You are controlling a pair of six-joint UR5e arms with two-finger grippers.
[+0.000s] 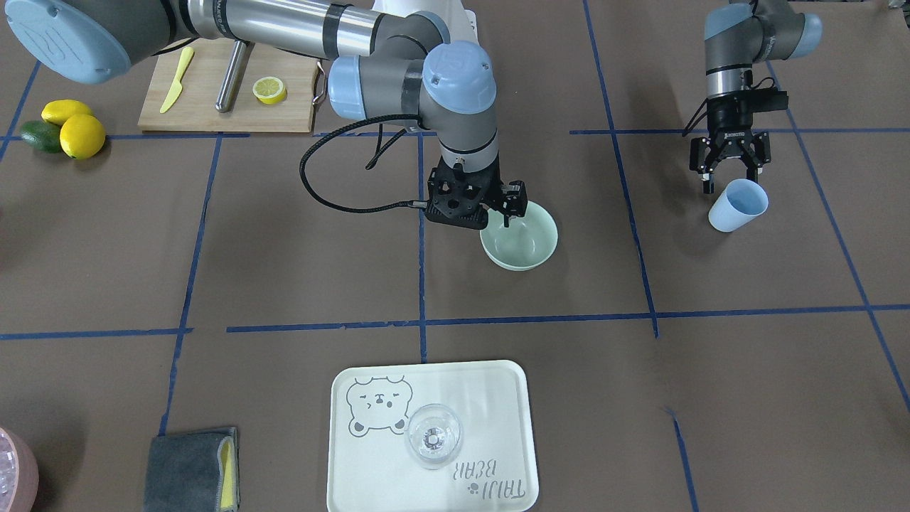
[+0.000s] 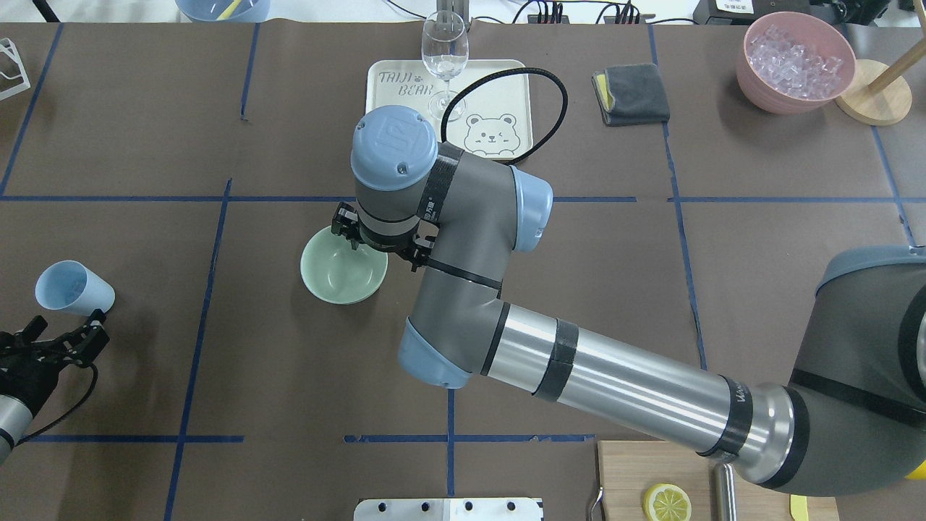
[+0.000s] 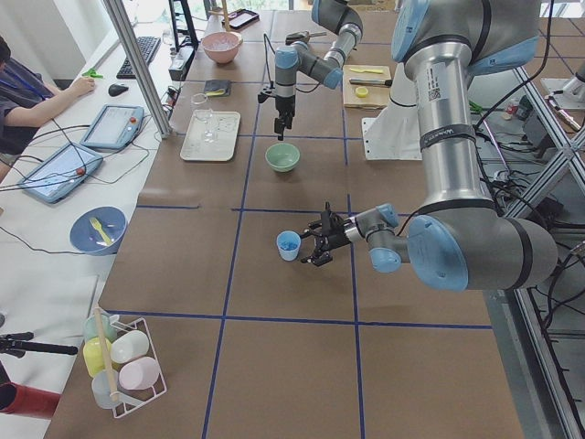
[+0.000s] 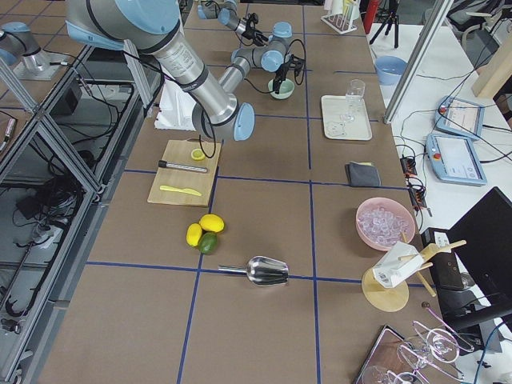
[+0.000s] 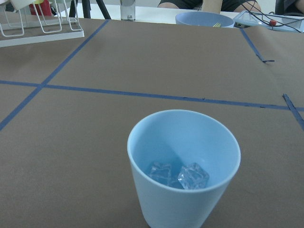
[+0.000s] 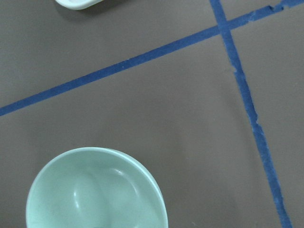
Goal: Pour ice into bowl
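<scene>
The pale mint-green bowl (image 1: 530, 245) stands empty mid-table; it also shows in the overhead view (image 2: 340, 278) and the right wrist view (image 6: 95, 190). My right gripper (image 1: 508, 213) hangs straight down over the bowl's rim on the robot's side; it looks open and empty. A blue cup (image 5: 183, 161) stands upright with two clear ice cubes (image 5: 190, 175) in it. My left gripper (image 2: 66, 318) is open, just short of the cup (image 2: 72, 287), not touching it. More ice (image 2: 796, 54) is piled in a pink container.
A white bear tray (image 1: 498, 398) holds a clear wine glass (image 1: 434, 435). A grey cloth (image 1: 192, 469) lies beside it. A cutting board (image 1: 227, 92) with a lemon half, lemons (image 1: 71, 128) and a metal scoop (image 4: 260, 270) lie on my right side.
</scene>
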